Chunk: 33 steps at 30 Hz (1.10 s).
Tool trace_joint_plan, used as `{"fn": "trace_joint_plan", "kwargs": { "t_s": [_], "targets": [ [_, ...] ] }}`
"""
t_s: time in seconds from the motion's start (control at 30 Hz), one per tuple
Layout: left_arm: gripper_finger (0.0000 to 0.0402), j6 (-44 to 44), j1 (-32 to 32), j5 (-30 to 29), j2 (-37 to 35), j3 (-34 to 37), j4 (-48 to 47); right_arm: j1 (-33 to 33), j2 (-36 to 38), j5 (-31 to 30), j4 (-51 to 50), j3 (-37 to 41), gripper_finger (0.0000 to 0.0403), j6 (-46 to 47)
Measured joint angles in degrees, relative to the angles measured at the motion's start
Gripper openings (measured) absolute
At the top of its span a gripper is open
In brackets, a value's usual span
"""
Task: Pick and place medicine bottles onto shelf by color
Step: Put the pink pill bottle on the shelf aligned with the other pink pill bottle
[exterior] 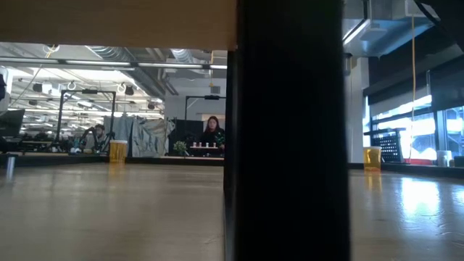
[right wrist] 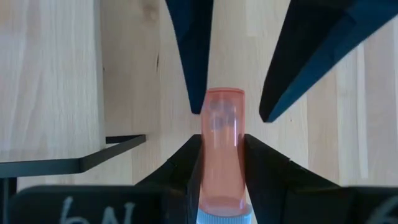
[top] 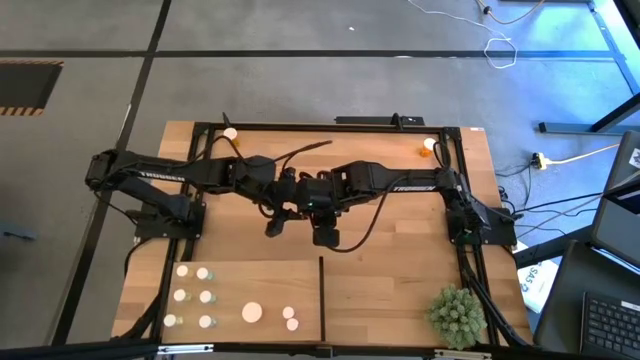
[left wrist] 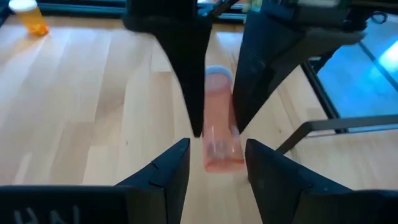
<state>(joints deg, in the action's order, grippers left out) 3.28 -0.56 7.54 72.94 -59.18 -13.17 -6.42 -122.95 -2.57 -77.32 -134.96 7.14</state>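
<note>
Orange medicine bottle (right wrist: 222, 149) hangs above mid-worktop (top: 400, 280), clamped by the right gripper (right wrist: 222, 155) while the left gripper (left wrist: 216, 158) brackets its base, with the shelf (top: 380, 300) nearby

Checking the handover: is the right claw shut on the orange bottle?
Yes: right claw fingers press both sides of the orange bottle; left claw flanks its other end.

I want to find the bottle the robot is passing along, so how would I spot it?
Look at the middle of the wooden table, where the two dark arms meet. The right gripper pinches a see-through orange bottle, and the left gripper straddles its other end. It is the only bottle lying sideways between fingers; the others stand on the wood.
</note>
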Motion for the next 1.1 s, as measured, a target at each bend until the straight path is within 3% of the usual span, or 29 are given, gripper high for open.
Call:
{"fn": "trace_joint_plan", "kwargs": {
  "t_s": [0.83,1.1],
  "targets": [
    [0.0148,-0.57,-0.04,0.80,1.73,0.02,0.57,-0.07,0.04,0.00,-0.48,0.00,0.0103,0.04],
    [0.0111,-0.39,-0.04,1.03,1.80,0.02,0.56,-0.02,0.04,-0.20,-0.52,0.00,0.0103,0.04]
  ]
}}
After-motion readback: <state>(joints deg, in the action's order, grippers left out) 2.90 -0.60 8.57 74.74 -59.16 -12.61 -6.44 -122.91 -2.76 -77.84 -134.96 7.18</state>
